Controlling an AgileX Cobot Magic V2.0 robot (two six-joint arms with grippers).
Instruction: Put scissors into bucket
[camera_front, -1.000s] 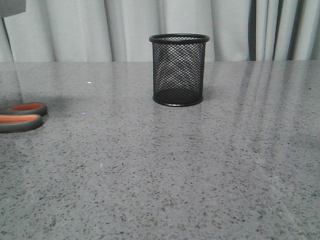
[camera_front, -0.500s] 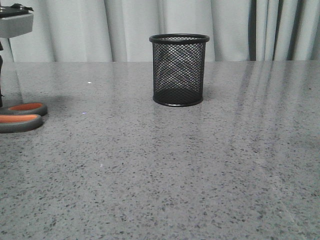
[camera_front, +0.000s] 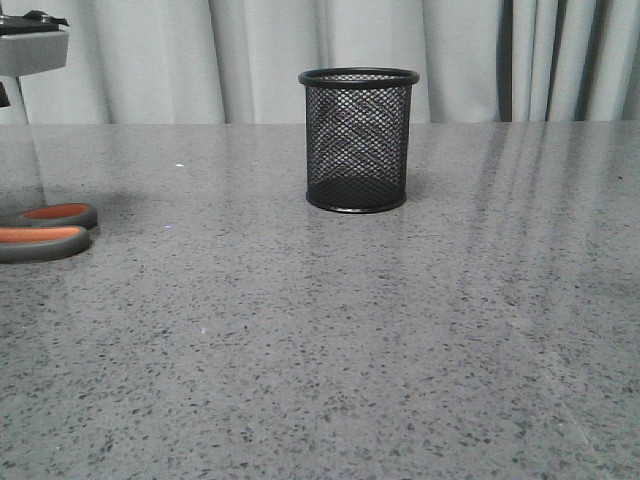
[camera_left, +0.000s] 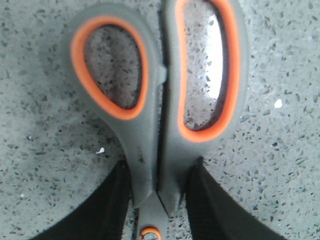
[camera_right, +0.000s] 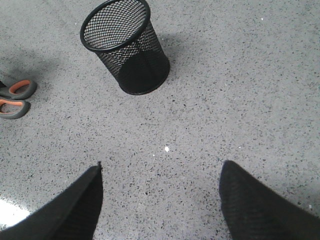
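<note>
The scissors (camera_front: 42, 244) lie at the table's left edge in the front view, where only their dark grey handle loops with orange lining show. In the left wrist view my left gripper (camera_left: 160, 165) is closing on the scissors (camera_left: 150, 125). Its black fingers (camera_left: 112, 200) are on both sides of the neck just below the loops, above the pivot screw. The bucket (camera_front: 357, 140), a black wire-mesh cup, stands upright at the far middle of the table and looks empty in the right wrist view (camera_right: 130, 50). My right gripper (camera_right: 161, 167) is open and empty, above bare table in front of the bucket.
The grey speckled tabletop (camera_front: 330, 340) runs back to pale curtains (camera_front: 260, 50). A grey part of the left arm (camera_front: 30, 48) shows at the upper left of the front view. The scissors' handles also show in the right wrist view (camera_right: 15, 100), left of the bucket.
The left arm's grey part has come down into the front view's upper left. The scissors' handles have shifted slightly to the right. The bucket has not moved.
</note>
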